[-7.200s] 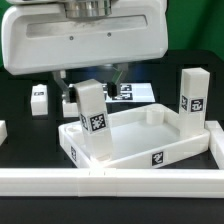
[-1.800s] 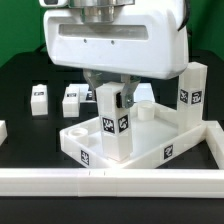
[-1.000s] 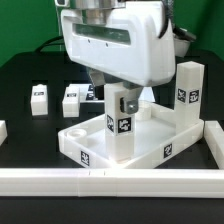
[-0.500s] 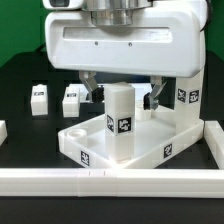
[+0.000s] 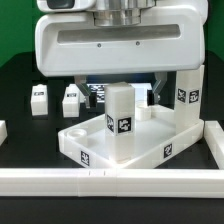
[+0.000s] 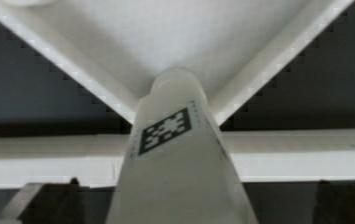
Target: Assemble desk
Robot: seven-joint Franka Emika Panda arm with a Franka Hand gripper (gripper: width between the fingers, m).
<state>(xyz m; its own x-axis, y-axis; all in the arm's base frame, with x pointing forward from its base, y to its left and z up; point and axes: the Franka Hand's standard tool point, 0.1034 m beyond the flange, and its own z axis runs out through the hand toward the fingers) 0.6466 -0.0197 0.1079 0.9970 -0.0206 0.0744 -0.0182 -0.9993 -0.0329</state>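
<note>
Desk tray [image 5: 145,155] on the black tabletop [image 5: 30,70], behind the white rail [image 5: 110,181]. Tagged leg [image 5: 120,120] upright in its near corner. Jaws released, spread wide either side of that leg. Second leg [image 5: 190,95] upright at the exterior view's right.

A black bench [image 5: 22,60] shows at the upper left and middle left of the frame. A long white border rail [image 5: 110,181] lies along the lower edge. A second rail [image 5: 214,140] meets it at the lower right.
</note>
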